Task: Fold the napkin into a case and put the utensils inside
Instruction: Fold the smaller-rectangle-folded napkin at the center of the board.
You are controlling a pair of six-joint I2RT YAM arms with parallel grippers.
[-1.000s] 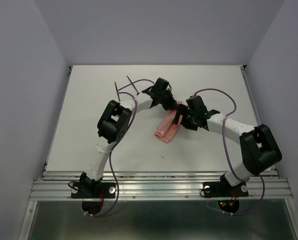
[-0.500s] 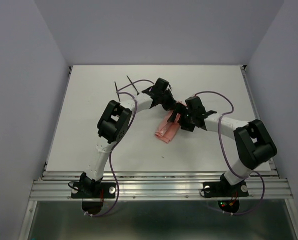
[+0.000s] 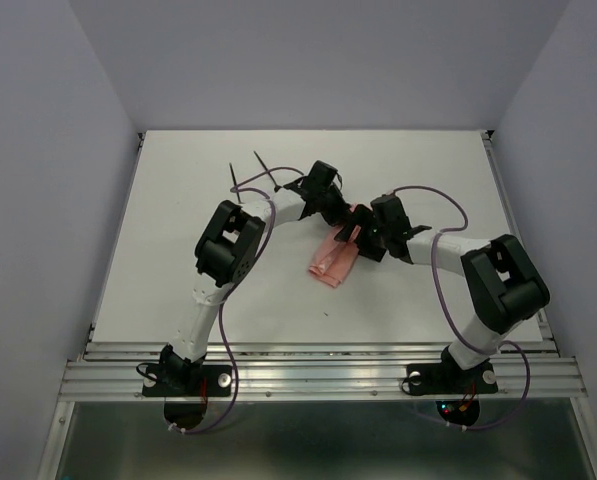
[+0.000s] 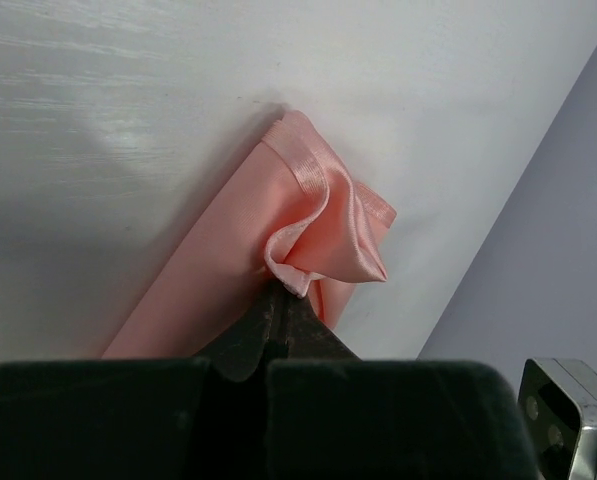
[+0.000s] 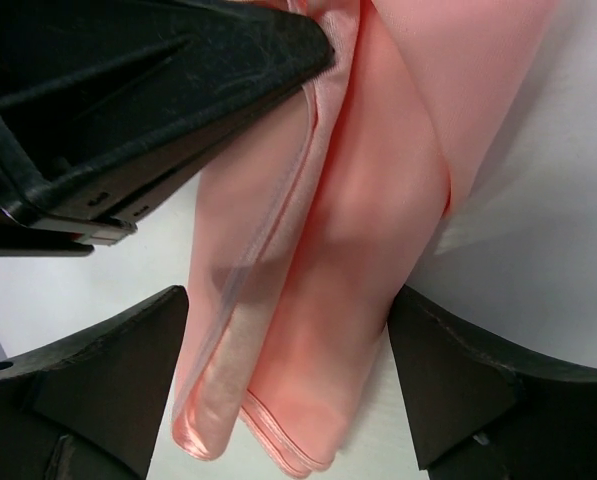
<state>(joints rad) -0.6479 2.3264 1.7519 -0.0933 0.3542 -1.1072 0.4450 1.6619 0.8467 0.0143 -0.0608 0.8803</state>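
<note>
- The arms' bases sit at the near edge of the white surface [image 3: 178, 250], and both arms reach inward so that they meet near its middle.
- The napkin [image 3: 333, 262] lies there as a narrow folded strip. It runs diagonally, with its near end towards the left and its far end up under the two pincers.
- The right pincer [image 3: 364, 240] comes in from the right and is released. In the right wrist view its two dark fingers [image 5: 98, 380] stand apart on either side of the napkin [image 5: 348, 250], which passes between them in layered folds with a hemmed edge showing at the bottom. Whether the fingers touch the cloth cannot be told.
- The left pincer [image 3: 348, 218] meets the strip's far end from the left. In the left wrist view the left pincer [image 4: 278, 300] is clenched on a small raised pucker of the napkin [image 4: 228, 270], and the hemmed corner is bunched up just beyond its tips.
- The left pincer's black body [image 5: 128, 100] fills the upper left of the right wrist view, tight against the cloth.
- The utensils [image 3: 262, 162] lie farther back and to the left, as two slim black pieces well apart from the napkin. They are too small to tell fork from spoon.
- Purple cables [image 3: 448, 215] loop along both arms.
</note>
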